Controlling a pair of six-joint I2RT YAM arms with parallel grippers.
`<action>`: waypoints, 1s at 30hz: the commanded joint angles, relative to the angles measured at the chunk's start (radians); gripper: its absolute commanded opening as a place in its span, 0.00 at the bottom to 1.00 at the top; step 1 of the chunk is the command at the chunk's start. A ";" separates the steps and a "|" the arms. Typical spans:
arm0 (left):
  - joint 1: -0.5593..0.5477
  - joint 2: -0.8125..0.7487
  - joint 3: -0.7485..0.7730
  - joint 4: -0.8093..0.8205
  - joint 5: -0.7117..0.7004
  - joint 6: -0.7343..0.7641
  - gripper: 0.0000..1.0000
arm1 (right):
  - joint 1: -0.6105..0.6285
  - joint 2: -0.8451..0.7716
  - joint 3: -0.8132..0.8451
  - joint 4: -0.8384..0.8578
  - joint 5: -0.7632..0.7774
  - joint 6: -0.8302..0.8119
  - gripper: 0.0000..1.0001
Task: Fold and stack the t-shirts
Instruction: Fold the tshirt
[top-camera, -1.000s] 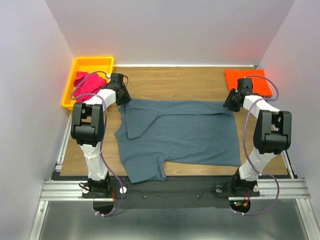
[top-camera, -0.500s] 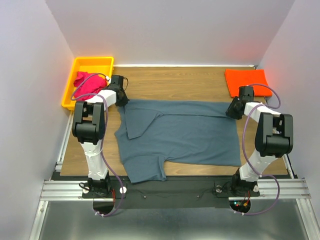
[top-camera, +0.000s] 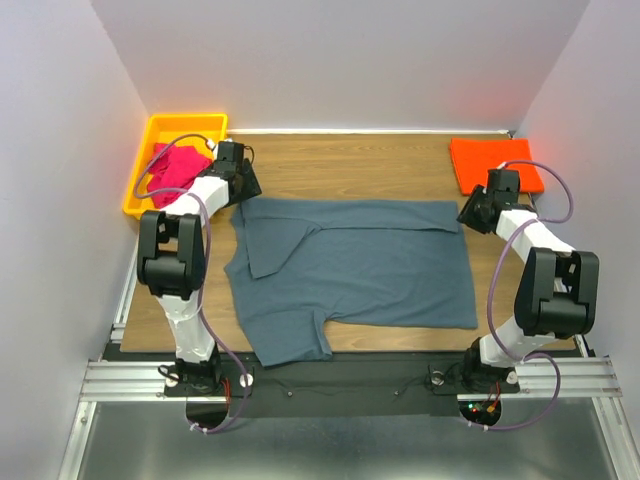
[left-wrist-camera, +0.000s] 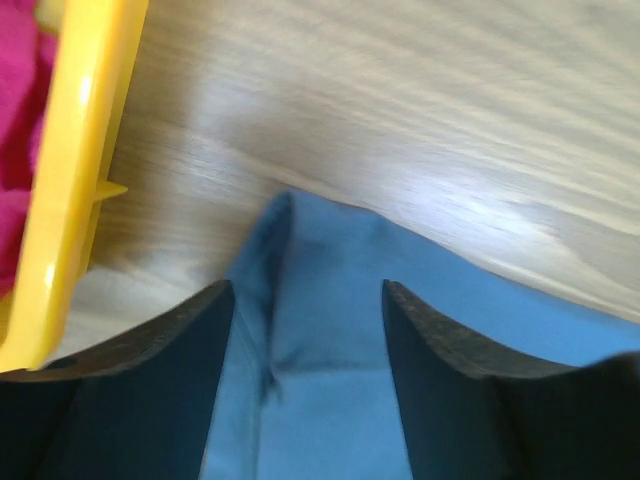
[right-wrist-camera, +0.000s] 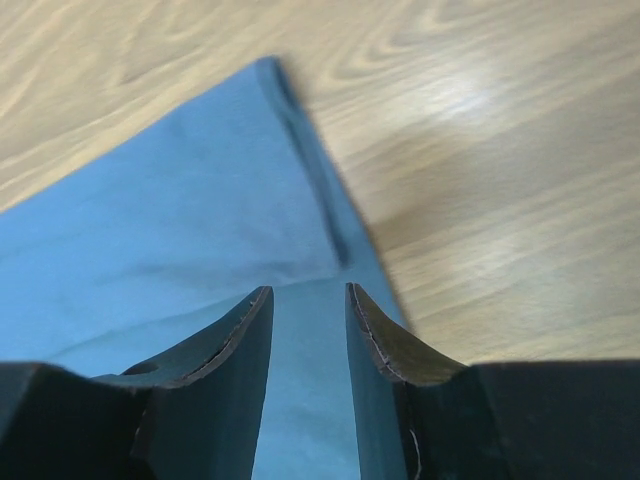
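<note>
Table (top-camera: 350, 165): wood, bare along the far side. Grey-blue t-shirt (top-camera: 370, 265) is spread flat mid-table, collar to the left, hem to the right. A far strip is folded over onto the body and the near sleeve sticks out toward the arm bases.

Change: the shirt's far edge lies about as far back and as straight as a second ago, and both far corners have shifted slightly left. Left arm (top-camera: 170, 255) has swung back-left toward the bin; right arm (top-camera: 555, 290) has swung outward to the right. This reads as a smoothing tug just finished. The far-side fold looks done, while the near side and cross folds are not.

Yellow bin (top-camera: 185, 120), far-left corner: holds the magenta t-shirt (top-camera: 178, 170), crumpled and unfolded. Nothing else is visible inside.

Orange t-shirt (top-camera: 495, 160): folded flat on the table at the far right, not in any container. It is probably the base of the stack.

Left gripper (left-wrist-camera: 305, 290): has just let go. The fingers are wide apart, and the shirt's far-left corner lies loose on the wood between them, just beside the bin wall.

Right gripper (right-wrist-camera: 308, 290): at the shirt's far-right corner, fingers narrowly apart. The cloth lies flat in the gap with no pinch visible, so it reads as released.

Two shirts left to do.
</note>
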 joint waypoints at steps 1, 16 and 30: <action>-0.052 -0.197 -0.013 -0.020 -0.049 0.045 0.73 | 0.006 -0.005 0.028 0.033 -0.117 -0.007 0.41; -0.545 -0.260 -0.156 -0.118 -0.294 0.238 0.56 | 0.257 -0.051 -0.040 0.041 -0.227 0.098 0.40; -0.572 -0.173 -0.245 -0.124 -0.385 0.220 0.61 | 0.375 -0.110 -0.116 0.044 -0.260 0.122 0.44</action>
